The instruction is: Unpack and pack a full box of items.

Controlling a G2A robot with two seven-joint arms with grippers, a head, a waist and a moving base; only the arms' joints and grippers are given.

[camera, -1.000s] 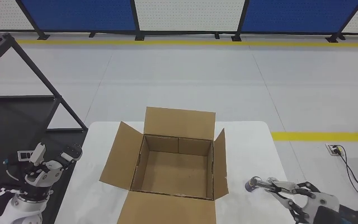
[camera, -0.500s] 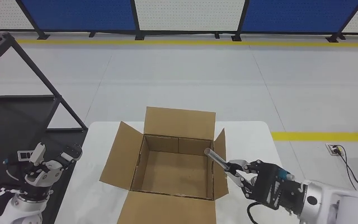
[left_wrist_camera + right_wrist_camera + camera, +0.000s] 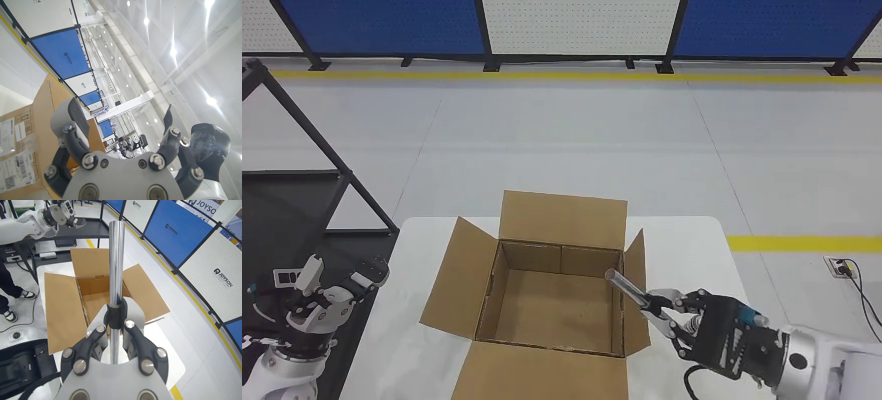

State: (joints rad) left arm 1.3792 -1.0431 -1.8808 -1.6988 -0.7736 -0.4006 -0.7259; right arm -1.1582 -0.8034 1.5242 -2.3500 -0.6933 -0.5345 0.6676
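With rod (image 3: 116,256) clamped in right gripper (image 3: 115,311) — left gripper (image 3: 122,111) spread wide, at left — clear right wall of box (image 3: 90,283), then lower flat inside.

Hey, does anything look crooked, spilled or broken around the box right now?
Nothing stands out. The cardboard box sits flat on the table, opened out and undamaged, with nothing spilled around it. The right gripper is shut on the metal rod, which is straight, its tip over the box's edge.
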